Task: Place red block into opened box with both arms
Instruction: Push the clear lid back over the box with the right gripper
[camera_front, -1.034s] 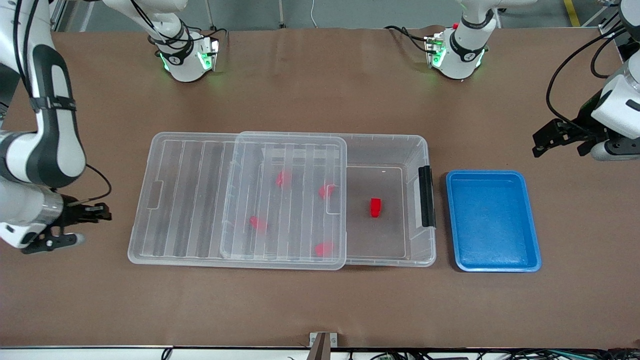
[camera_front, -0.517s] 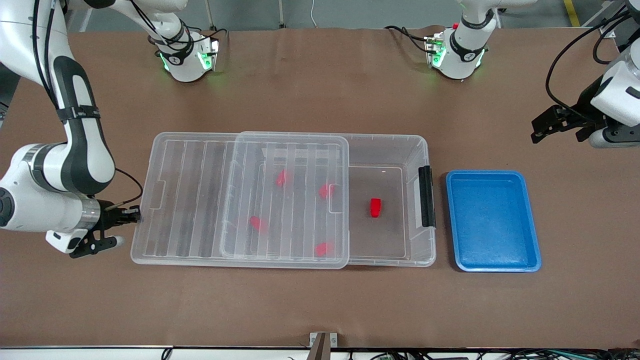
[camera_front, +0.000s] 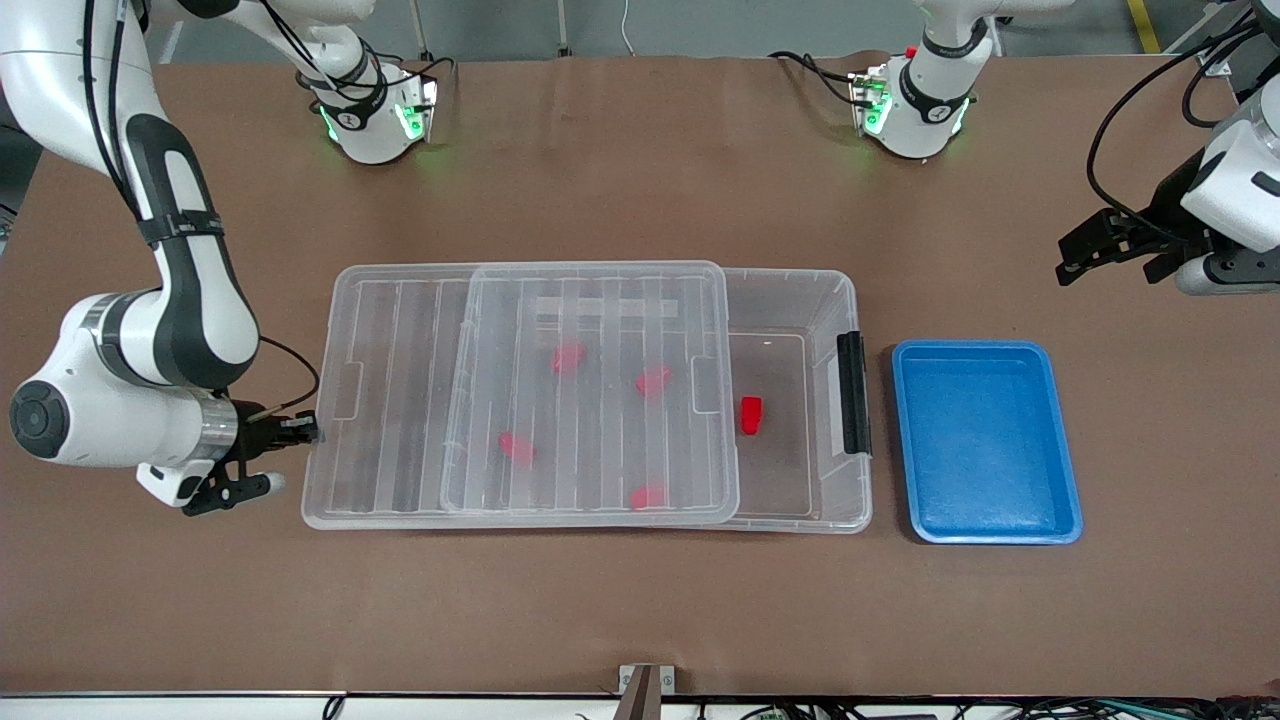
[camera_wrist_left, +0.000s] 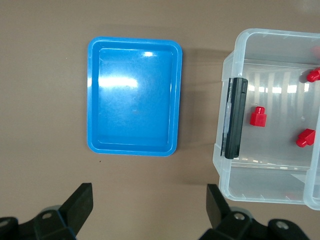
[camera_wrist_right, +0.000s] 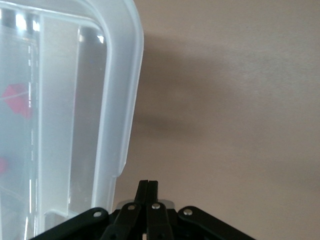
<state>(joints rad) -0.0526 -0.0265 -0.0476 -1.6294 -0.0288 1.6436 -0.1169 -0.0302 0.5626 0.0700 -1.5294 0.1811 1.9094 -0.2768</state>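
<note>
Resting on the brown bench (camera_front: 620, 620): the box (camera_front: 800, 290), clear plastic, black bar handle (camera_front: 853, 392) at the short end toward the left arm's end of the bench.

Ribbed lid (camera_front: 400, 400) lying across the box, overhanging at the right arm's end; strip nearest the handle uncovered.

Red block (camera_front: 751, 415) inside the box, on the floor of the uncovered strip, just beside the lid's edge, apart from the handle. Also visible in the left wrist view (camera_wrist_left: 258, 116).

Four similar red pieces (camera_front: 568, 358) inside the box under the lid, seen through the plastic.

Blue tray (camera_front: 985, 440) on the bench just beside the handle end, not touching the box.

Right gripper (camera_front: 300, 432) low at the lid's short end at the right arm's end of the bench. Jaws fully closed, fingertips pressed together, holding nothing. Fingertips (camera_wrist_right: 148, 192) at the lid's rim, possibly in contact; not clear from the wrist view.

Left gripper (camera_front: 1085, 250) up over bare bench at the left arm's end, waiting. Jaws spread wide, holding nothing; fingers (camera_wrist_left: 80, 202) well apart in the wrist view.
</note>
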